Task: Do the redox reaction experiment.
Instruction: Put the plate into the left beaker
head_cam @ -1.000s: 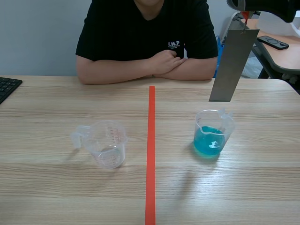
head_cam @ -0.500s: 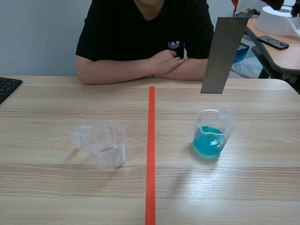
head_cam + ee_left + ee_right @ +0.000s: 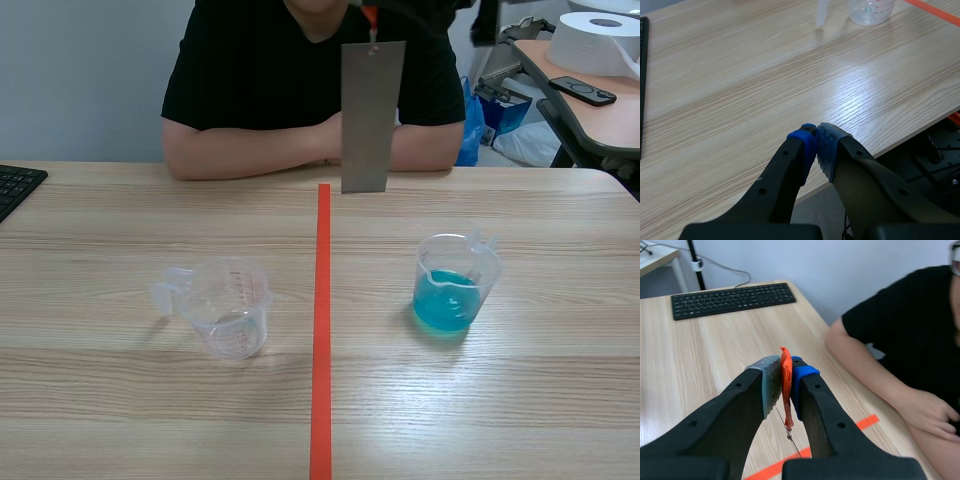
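A grey metal strip (image 3: 372, 115) hangs upright from an orange tag (image 3: 370, 14) high above the far end of the red tape line (image 3: 321, 330). My right gripper (image 3: 785, 372) is shut on that orange tag (image 3: 785, 390); the strip itself is hidden in the right wrist view. A clear beaker of blue liquid (image 3: 452, 287) stands right of the line. An empty clear measuring cup (image 3: 228, 306) stands left of it. My left gripper (image 3: 817, 140) is shut on nothing, low over the table's front edge, with the empty cup (image 3: 871, 9) far ahead of it.
A person (image 3: 310, 80) sits across the table with folded arms resting on its far edge. A black keyboard (image 3: 15, 186) lies at the far left. A side desk at the right holds a paper roll (image 3: 598, 38) and a remote (image 3: 583, 91).
The hanging metal strip has swung left and slightly up, from above the blue beaker's far side to above the tape line. Both cups stayed put.
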`<state>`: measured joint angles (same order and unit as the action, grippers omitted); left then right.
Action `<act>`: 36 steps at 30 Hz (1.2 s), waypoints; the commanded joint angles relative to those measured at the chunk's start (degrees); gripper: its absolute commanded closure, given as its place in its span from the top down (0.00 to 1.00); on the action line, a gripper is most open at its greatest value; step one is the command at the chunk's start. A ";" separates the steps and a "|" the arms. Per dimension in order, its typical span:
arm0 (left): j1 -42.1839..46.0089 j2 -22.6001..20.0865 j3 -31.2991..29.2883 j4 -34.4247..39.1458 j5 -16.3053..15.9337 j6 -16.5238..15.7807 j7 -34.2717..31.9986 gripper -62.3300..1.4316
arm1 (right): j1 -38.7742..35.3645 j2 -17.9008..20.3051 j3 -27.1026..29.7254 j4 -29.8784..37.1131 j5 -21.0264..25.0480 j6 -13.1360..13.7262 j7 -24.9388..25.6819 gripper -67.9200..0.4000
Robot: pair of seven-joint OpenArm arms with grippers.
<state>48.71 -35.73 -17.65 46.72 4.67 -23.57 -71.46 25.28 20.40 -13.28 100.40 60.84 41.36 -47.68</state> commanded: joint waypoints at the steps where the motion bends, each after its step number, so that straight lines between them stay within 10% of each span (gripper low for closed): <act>1: 0.04 -0.48 -0.07 0.28 -0.57 0.11 -1.16 0.07 | 2.19 -1.29 -1.14 0.42 -0.26 -0.24 1.03 0.03; 16: 0.00 -0.48 -0.07 0.28 -0.59 0.11 -2.93 0.07 | 3.15 -15.82 -13.31 -1.33 -13.46 -1.53 1.05 0.03; 36: 0.00 -0.48 -0.07 0.28 -0.59 0.11 -4.20 0.07 | 3.13 -19.17 -19.85 -9.03 -17.38 -5.86 3.96 0.03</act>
<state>48.71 -35.73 -17.65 46.70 4.67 -23.57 -74.43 26.94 1.43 -32.93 91.22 43.00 35.73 -45.17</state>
